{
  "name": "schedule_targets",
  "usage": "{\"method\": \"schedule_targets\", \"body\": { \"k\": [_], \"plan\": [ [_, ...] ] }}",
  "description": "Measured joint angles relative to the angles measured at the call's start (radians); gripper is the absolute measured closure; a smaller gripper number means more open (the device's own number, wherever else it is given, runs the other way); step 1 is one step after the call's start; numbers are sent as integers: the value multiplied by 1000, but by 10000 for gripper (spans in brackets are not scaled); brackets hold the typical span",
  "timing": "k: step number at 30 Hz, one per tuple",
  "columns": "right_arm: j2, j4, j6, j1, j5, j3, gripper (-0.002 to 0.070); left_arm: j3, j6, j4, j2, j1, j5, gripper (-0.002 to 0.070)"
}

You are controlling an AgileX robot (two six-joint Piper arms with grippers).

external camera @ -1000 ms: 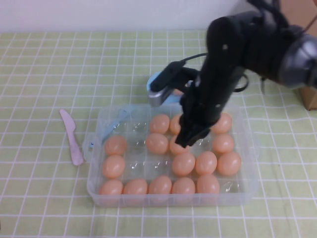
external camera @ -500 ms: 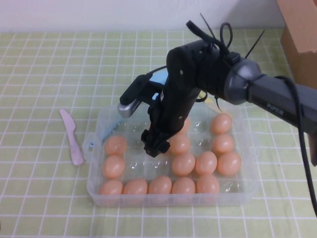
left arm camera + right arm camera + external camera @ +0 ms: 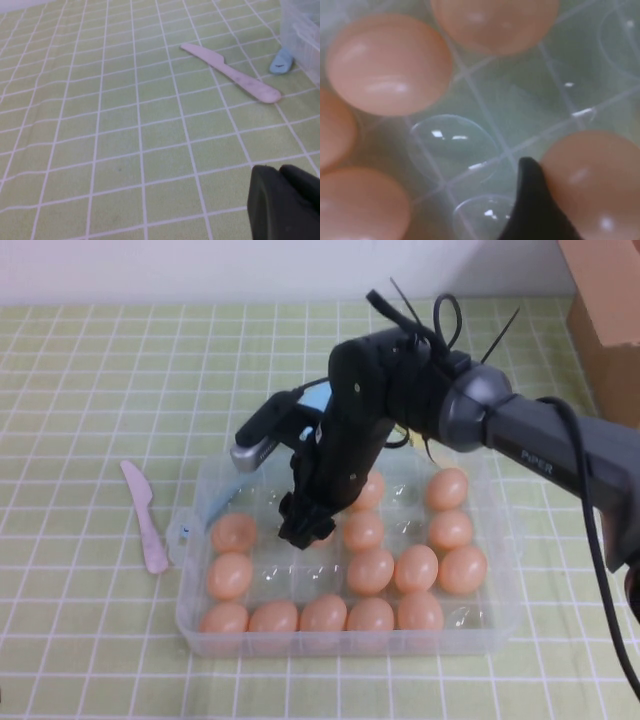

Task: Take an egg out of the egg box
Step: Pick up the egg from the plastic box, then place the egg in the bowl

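Observation:
The egg box [image 3: 190,610] is a clear plastic tray in the middle of the table, holding several peach-orange eggs. My right gripper [image 3: 303,528] reaches down into its middle-left part, closed on an egg that it hides in the high view. In the right wrist view one dark finger [image 3: 530,200] lies against the side of that egg [image 3: 595,185], with empty cups and other eggs [image 3: 387,65] around it. My left gripper [image 3: 280,172] is shut and empty, low over the tablecloth to the left of the box.
A pink plastic knife [image 3: 145,515] lies left of the box, beside the end of a pale blue utensil lying under the box. A small blue bowl [image 3: 318,400] stands behind the box, partly hidden by the arm. A brown cardboard box [image 3: 605,310] is at the back right.
My right arm has swung left across the box and lowered, so the gripper now is closed on an egg in the middle-left part. The left arm has not moved.

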Motion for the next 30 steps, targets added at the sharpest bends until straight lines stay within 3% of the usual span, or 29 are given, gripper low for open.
{"method": "schedule_targets", "body": {
  "k": [7, 12, 17, 24, 30],
  "plan": [
    [-55, -55, 53, -2, 43, -152, 307, 0, 0, 0, 0, 0, 0, 678],
    [-93, -92, 98, -77, -119, -207, 307, 0, 0, 0, 0, 0, 0, 678],
    [-23, -110, 115, -158, -201, -210, 307, 0, 0, 0, 0, 0, 0, 678],
    [89, -22, 86, -175, -237, -210, 307, 0, 0, 0, 0, 0, 0, 678],
    [104, 40, 67, -180, -281, -210, 178, 0, 0, 0, 0, 0, 0, 678]
  ]
}}
